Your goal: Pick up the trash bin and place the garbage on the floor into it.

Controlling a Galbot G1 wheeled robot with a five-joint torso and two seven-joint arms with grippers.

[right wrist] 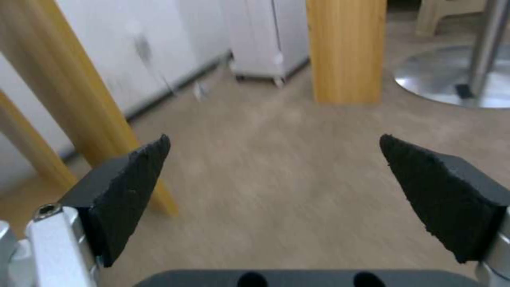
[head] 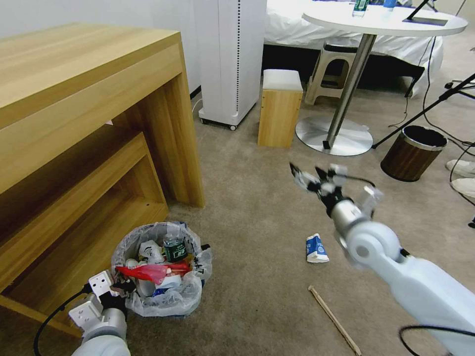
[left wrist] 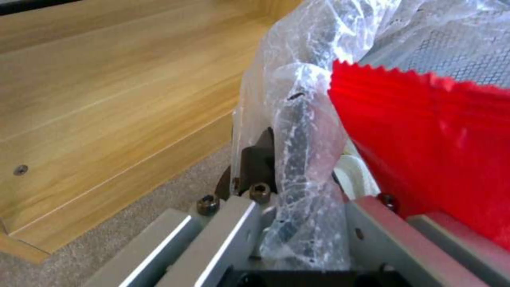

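Bin [head: 163, 277] at lower left of the head frame, on the beige carpet [head: 247, 222] just beside the wooden desk [head: 84, 123]; already crowded with a red wrapper [head: 148, 271], a green-label bottle [head: 174, 248] and white scraps. Left gripper [head: 121, 287] is clamped on the bin's near rim, liner bag [left wrist: 303, 159] bunched between its fingers in the left wrist view, red wrapper right against it. Right gripper [head: 314, 179] hangs mid-frame above the carpet, pincer spread wide with nothing between the black pads [right wrist: 133, 191]. Litter left on the floor: blue-white carton [head: 316, 248] below and slightly left of the right gripper, wooden stick [head: 334, 319] toward the lower right. Brown metal-rimmed bin [head: 413, 152] stands well apart at right. Handling, as judged: carton looks light and partly crushed, soft-walled, likely to give under pressure; best pinched across its narrow sides. Stick is stiff, thin and lying flat on pile, so hard to get under; take it near the middle to keep it balanced. Bin liner is slippery film; a grip through it onto the rigid rim seems sounder than on plastic alone.
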